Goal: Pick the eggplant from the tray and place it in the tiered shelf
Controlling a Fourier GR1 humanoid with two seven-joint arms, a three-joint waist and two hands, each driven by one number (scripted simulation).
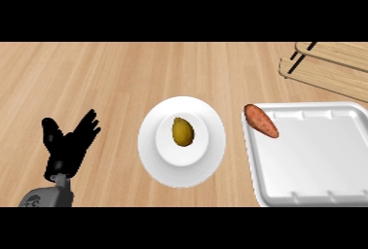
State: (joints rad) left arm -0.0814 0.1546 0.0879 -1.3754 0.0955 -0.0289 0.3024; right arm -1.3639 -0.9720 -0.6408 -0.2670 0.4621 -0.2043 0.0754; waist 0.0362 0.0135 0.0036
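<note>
Resting at lower left, the left hand [69,141] shows fingers spread wide and holding nothing, while the only tray [316,160] item, a reddish oblong [261,120] on its upper-left rim, possibly the eggplant, lies well below the tiered shelf [327,63] at upper right.

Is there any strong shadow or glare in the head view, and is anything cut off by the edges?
Head view: even light, no glare on the plate; only soft shading inside the tray; the shelf and tray are cut off at the right edge.
</note>
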